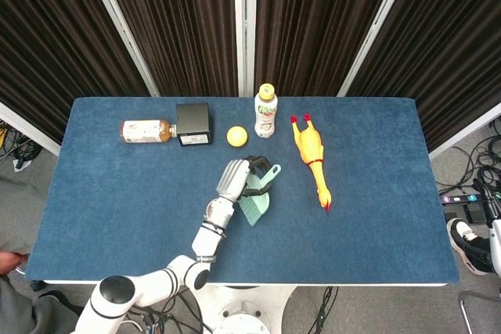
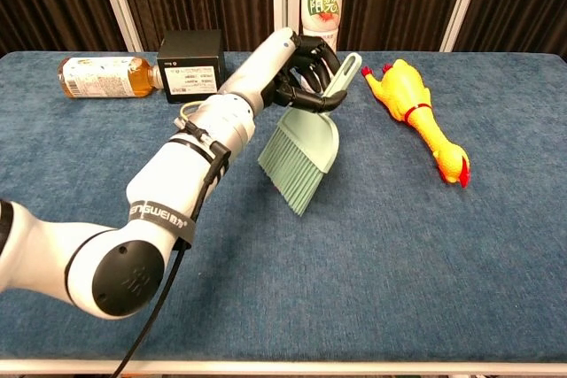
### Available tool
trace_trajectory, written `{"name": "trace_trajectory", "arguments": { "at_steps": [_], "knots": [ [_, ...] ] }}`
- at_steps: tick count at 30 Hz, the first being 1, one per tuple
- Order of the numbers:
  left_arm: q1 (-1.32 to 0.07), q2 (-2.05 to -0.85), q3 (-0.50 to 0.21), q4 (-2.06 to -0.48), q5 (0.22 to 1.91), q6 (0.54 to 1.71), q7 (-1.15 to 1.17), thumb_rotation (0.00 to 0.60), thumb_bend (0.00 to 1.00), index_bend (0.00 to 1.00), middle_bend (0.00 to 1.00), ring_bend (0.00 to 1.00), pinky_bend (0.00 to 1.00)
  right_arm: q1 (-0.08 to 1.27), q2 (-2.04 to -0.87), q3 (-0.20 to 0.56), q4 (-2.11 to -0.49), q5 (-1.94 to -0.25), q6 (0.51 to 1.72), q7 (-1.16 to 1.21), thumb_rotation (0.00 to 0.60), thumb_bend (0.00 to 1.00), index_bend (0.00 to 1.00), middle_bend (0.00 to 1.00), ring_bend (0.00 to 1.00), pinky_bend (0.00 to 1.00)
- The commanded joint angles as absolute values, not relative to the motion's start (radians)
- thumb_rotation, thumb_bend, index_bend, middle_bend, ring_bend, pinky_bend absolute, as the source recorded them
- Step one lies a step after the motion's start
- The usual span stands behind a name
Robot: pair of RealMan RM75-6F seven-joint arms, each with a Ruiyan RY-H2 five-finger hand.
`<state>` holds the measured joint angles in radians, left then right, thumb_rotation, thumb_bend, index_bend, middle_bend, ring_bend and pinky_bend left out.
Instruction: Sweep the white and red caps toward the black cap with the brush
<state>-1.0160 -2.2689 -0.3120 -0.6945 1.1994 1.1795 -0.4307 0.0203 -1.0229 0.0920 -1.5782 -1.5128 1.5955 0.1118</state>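
Note:
My left hand grips the handle of a pale green brush in the middle of the blue table. The bristles point down and toward me, and seem to hang just above the cloth. The brush handle ends close in front of the upright drink bottle. No white, red or black cap shows in either view. My right hand shows partly at the right edge of the head view.
Along the back stand a lying tea bottle, a black box, a yellow ball and the upright bottle. A yellow rubber chicken lies right of the brush.

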Motion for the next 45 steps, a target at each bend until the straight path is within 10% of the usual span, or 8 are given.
{"name": "trace_trajectory", "arguments": {
  "at_steps": [1,10,21,29,33,38,45],
  "knots": [
    [-1.011,-2.269,-0.306,-0.66,1.224,1.24,-0.461,0.6,0.52,0.55,0.62,0.46,0.53,0.023,-1.025,0.093,-1.578,-1.516,1.593,0.11,0.6,0.09,0.0,0.18,0.0,0.06],
    [-0.871,-2.032,-0.169,-0.755,1.371,1.298,-0.454,0.6,0.52,0.55,0.62,0.46,0.53,0.041,-1.031,0.094,-1.572,-1.54,1.582,0.115,0.6,0.09,0.0,0.18,0.0,0.06],
    [-0.827,-1.623,0.031,-1.131,1.452,1.043,-0.126,0.6,0.53,0.55,0.61,0.46,0.49,0.048,-1.047,0.091,-1.563,-1.558,1.583,0.122,0.6,0.09,0.0,0.19,0.0,0.06],
    [-0.843,-1.633,0.015,-1.196,1.39,0.911,0.016,0.6,0.53,0.53,0.59,0.45,0.49,0.038,-1.042,0.088,-1.572,-1.554,1.594,0.117,0.6,0.09,0.0,0.19,0.0,0.06],
    [-0.843,-1.644,0.0,-1.206,1.359,0.877,0.061,0.6,0.41,0.35,0.45,0.38,0.47,0.034,-1.039,0.087,-1.577,-1.551,1.597,0.113,0.6,0.09,0.0,0.19,0.0,0.06],
    [-0.818,-1.648,-0.026,-1.234,1.335,0.908,0.096,0.6,0.25,0.15,0.25,0.19,0.34,0.035,-1.037,0.088,-1.581,-1.549,1.594,0.11,0.6,0.09,0.0,0.19,0.0,0.06],
    [-0.713,-1.56,-0.055,-1.34,1.316,1.048,0.027,0.6,0.21,0.14,0.22,0.15,0.22,0.047,-1.03,0.08,-1.577,-1.545,1.556,0.112,0.6,0.09,0.0,0.17,0.0,0.06]
  ]
}}
